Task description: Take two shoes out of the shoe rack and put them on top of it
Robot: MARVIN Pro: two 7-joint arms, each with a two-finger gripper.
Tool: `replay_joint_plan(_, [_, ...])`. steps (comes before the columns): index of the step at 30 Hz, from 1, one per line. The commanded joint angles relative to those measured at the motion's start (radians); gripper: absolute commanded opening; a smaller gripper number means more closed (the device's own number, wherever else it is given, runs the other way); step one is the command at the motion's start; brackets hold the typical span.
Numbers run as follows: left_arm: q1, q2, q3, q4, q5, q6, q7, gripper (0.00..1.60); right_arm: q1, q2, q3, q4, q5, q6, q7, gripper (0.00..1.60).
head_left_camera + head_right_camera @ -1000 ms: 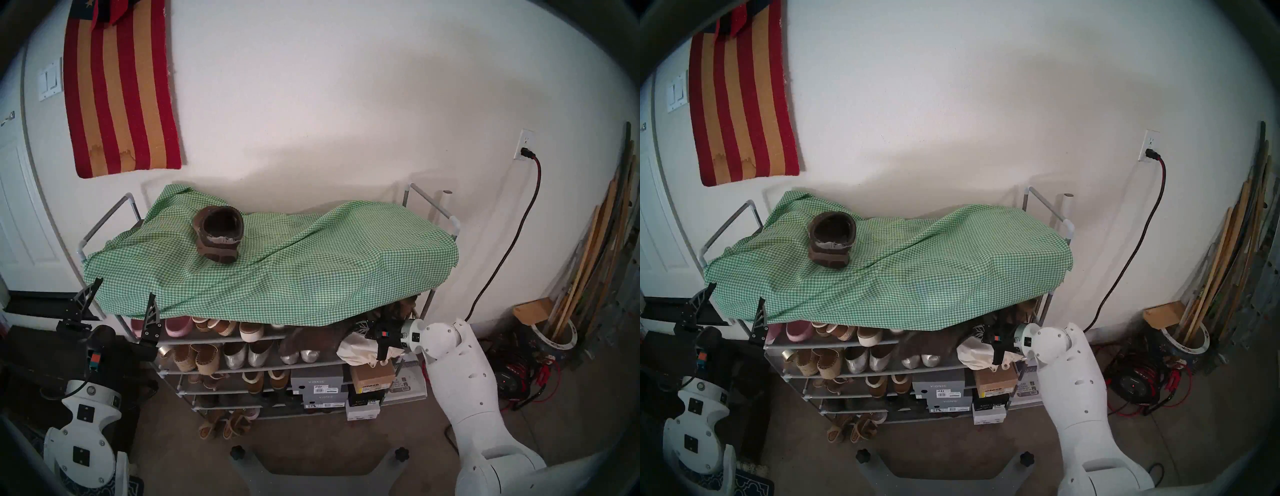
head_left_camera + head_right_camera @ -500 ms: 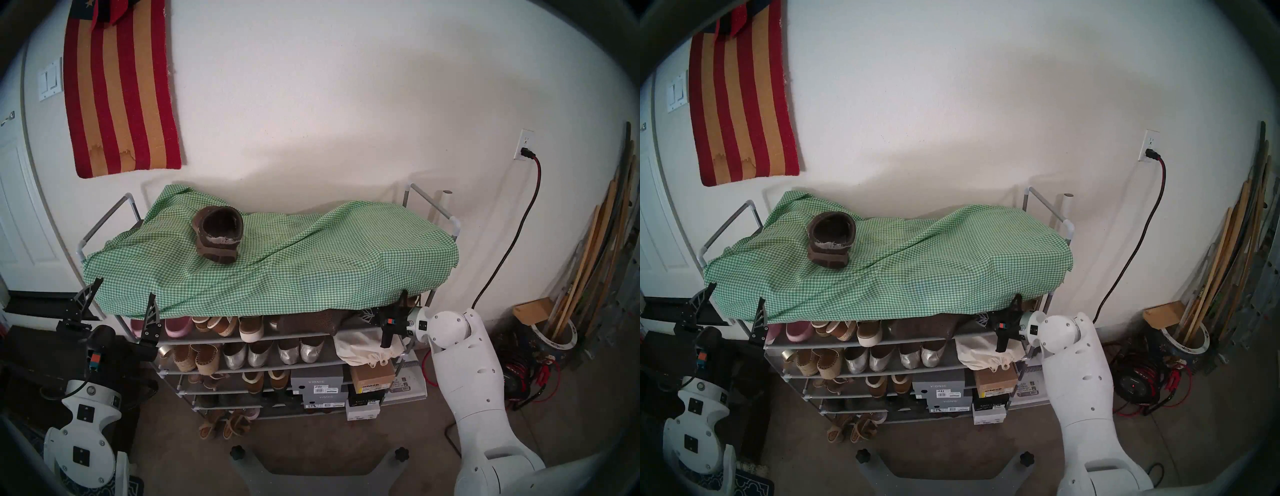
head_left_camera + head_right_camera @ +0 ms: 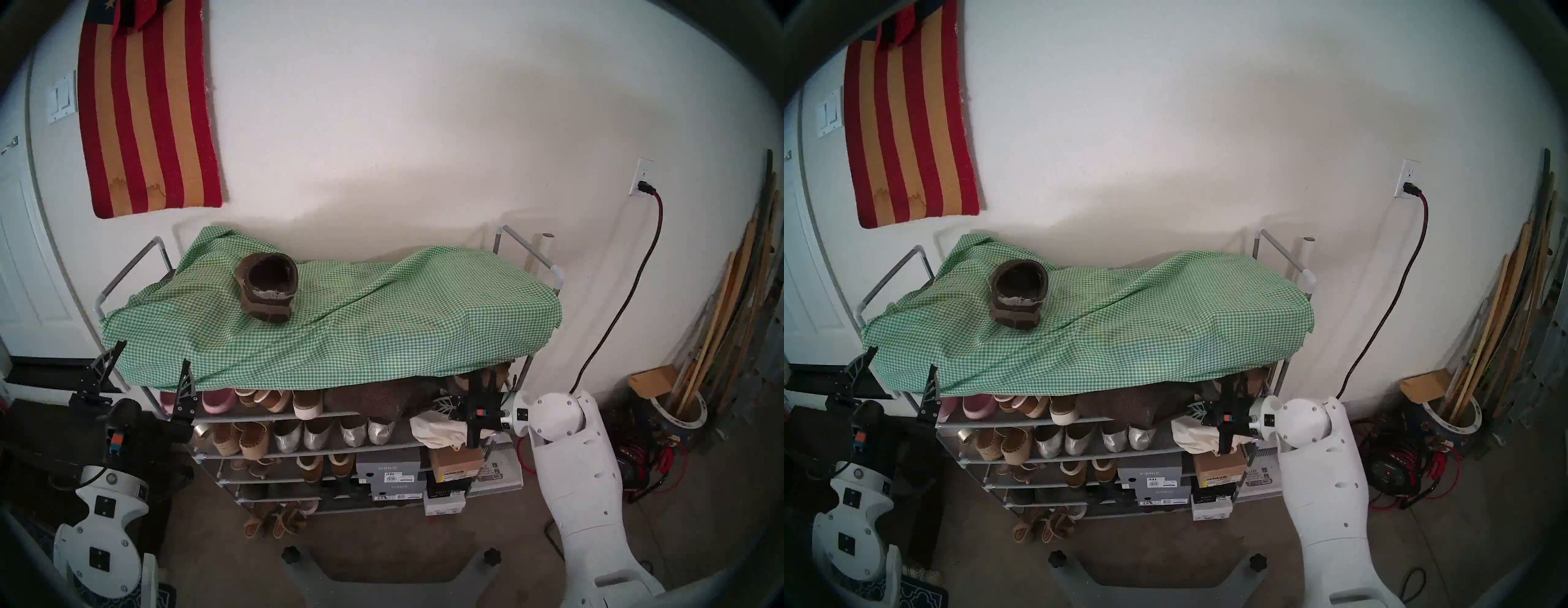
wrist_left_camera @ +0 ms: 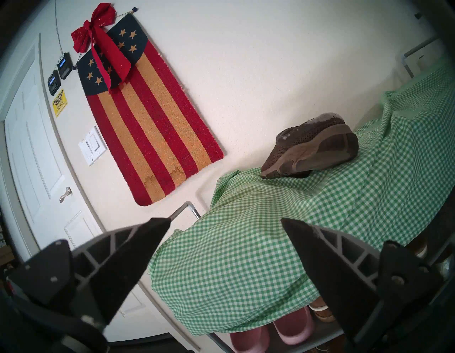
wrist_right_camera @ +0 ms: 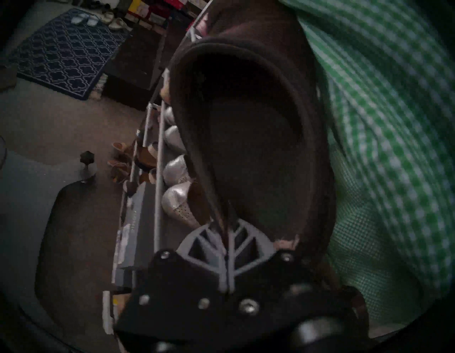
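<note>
One dark brown clog [image 3: 267, 288] [image 3: 1019, 293] [image 4: 312, 152] rests on the green-white gingham cloth [image 3: 382, 331] that covers the top of the grey shoe rack [image 3: 127, 271]. My right gripper [image 3: 443, 405] [image 3: 1197, 409] [image 5: 225, 234] is shut on the side wall of the second brown clog [image 3: 369, 399] [image 3: 1123, 403] [image 5: 246, 123]. That clog hangs just under the cloth's front edge, in front of the upper shelf. Off the rack's left front corner my left gripper [image 3: 148, 365] [image 3: 898, 369] [image 4: 221, 229] stands open and empty.
The lower shelves hold pink slippers [image 3: 216, 401], tan espadrilles [image 3: 242, 441], silver flats [image 3: 314, 437], shoe boxes [image 3: 390, 471] and a white cloth bag [image 3: 437, 431]. A red-black cord [image 3: 628, 297] runs down the wall on the right, near leaning wooden slats [image 3: 721, 339]. A striped flag [image 3: 148, 119] hangs above.
The right gripper has shut on the second brown clog just under the cloth's front edge and risen slightly, and the right arm has shifted slightly right. The left arm has not moved.
</note>
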Motion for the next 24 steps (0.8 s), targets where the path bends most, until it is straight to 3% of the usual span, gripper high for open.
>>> replay_joint_plan(1, [-0.001,0.002,-0.002,-0.009,0.002,0.0,0.0,1.6,-0.125,0.005,-0.029,-0.105,0.081,-0.019,0.135,0.0])
replay_joint_plan(5, [-0.001,0.002,-0.002,-0.009,0.002,0.0,-0.001,1.6,-0.177,0.033,-0.049,-0.163,0.114,-0.026,0.181,0.0])
replay_joint_plan(15, [-0.001,0.001,-0.002,-0.009,0.003,0.0,-0.001,1.6,-0.285,0.147,-0.095,-0.295,0.182,-0.017,0.158,0.0])
replay_joint_plan(24, [-0.002,0.0,-0.002,-0.009,0.003,-0.001,-0.002,1.6,-0.342,0.256,-0.116,-0.427,0.307,0.034,0.177,0.0])
